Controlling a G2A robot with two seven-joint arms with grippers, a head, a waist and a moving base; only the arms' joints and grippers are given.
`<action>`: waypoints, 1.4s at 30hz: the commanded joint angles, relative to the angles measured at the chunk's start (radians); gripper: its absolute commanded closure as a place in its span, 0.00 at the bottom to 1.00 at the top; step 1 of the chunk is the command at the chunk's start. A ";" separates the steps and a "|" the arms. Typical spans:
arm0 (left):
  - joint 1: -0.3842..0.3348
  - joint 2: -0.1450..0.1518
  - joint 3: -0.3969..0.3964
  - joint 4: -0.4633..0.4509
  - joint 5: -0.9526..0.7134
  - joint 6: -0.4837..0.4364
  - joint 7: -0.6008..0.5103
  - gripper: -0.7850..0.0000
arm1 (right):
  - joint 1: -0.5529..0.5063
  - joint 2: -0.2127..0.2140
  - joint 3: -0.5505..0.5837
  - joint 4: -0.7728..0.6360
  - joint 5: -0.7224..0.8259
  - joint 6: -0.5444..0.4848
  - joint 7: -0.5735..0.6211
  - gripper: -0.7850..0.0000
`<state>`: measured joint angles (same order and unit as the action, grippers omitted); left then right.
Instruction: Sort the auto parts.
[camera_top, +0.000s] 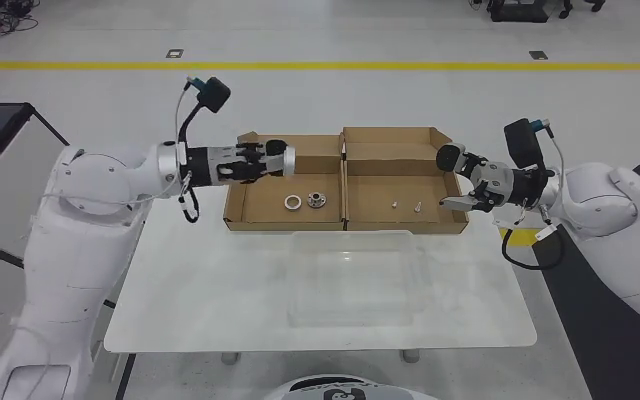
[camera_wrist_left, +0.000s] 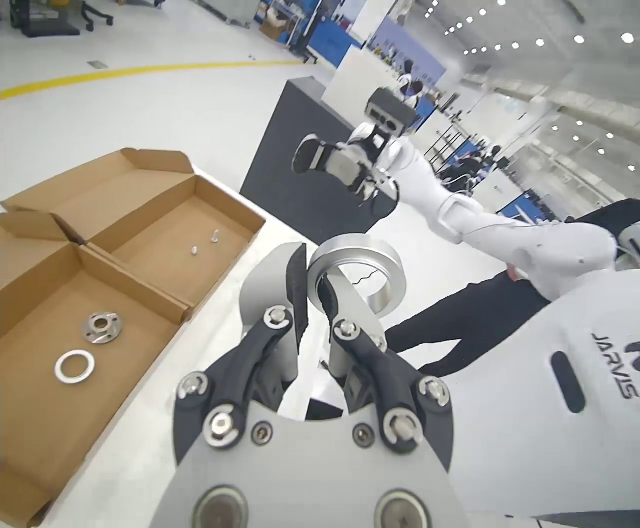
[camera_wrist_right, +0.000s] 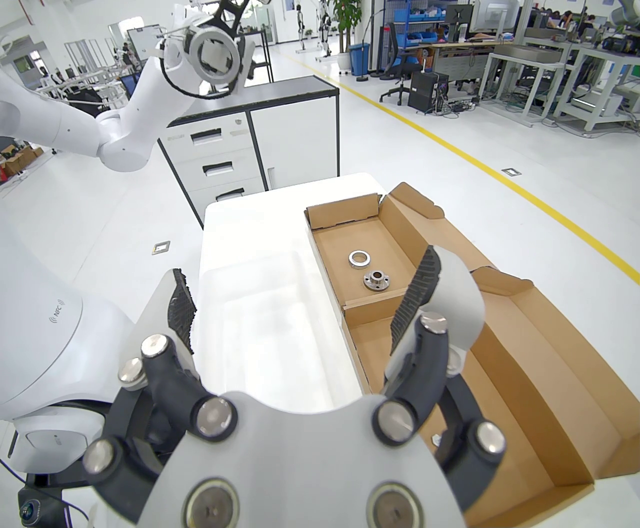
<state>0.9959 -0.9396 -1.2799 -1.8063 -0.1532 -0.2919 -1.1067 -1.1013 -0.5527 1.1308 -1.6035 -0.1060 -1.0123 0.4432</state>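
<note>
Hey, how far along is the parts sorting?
Done: a small ring and a flange lie in the left box; two screws lie in the right box. In hand: the left gripper is shut on a big ring, near the left box. The right gripper is open. Left: placing the big ring.

White rectangular table (camera_top: 190, 300). Directly on it, at the far edge, an open brown cardboard box (camera_top: 262, 205) touches a second brown cardboard box (camera_top: 385, 190). A clear plastic bin (camera_top: 350, 236) stands just before them.
</note>
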 joint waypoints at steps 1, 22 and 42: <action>-0.008 -0.002 0.031 0.007 0.065 0.016 0.008 1.00 | 0.000 0.000 0.000 0.000 0.000 0.000 0.000 0.00; -0.377 -0.115 0.475 0.451 0.594 0.072 0.117 1.00 | 0.000 0.000 0.000 0.000 0.000 0.000 0.000 0.00; -0.554 -0.301 0.800 0.973 0.854 -0.016 0.143 1.00 | 0.000 0.000 0.000 0.000 0.000 0.000 0.000 0.00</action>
<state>0.4432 -1.2310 -0.4892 -0.8626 0.6984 -0.3014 -0.9650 -1.1013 -0.5527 1.1308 -1.6035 -0.1060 -1.0123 0.4432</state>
